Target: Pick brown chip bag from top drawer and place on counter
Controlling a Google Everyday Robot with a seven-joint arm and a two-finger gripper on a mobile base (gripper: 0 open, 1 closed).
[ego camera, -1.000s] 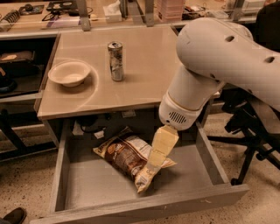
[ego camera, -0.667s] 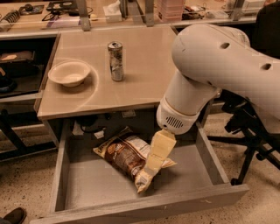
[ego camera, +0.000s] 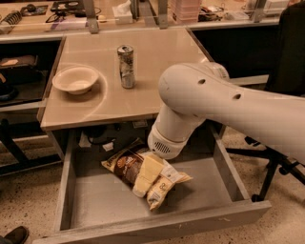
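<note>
The brown chip bag [ego camera: 123,163] lies flat in the open top drawer [ego camera: 157,223], near the middle, with its white label end [ego camera: 164,183] toward the front. My gripper [ego camera: 145,177] is down inside the drawer, still moving, open, over the bag's middle. The big white arm [ego camera: 228,102] reaches in from the right and hides the drawer's back right part. The beige counter [ego camera: 157,52] sits directly above the drawer's rear.
A silver can [ego camera: 126,66] and a cream bowl [ego camera: 75,80] stand on the counter's left half. A cluttered shelf [ego camera: 57,14] runs behind. A chair base [ego camera: 274,167] stands to the right of the drawer. A shoe [ego camera: 14,236] is at the lower left.
The arm has swung left and lower, bringing the gripper from the bag's right side over its middle. The bag has not moved.
</note>
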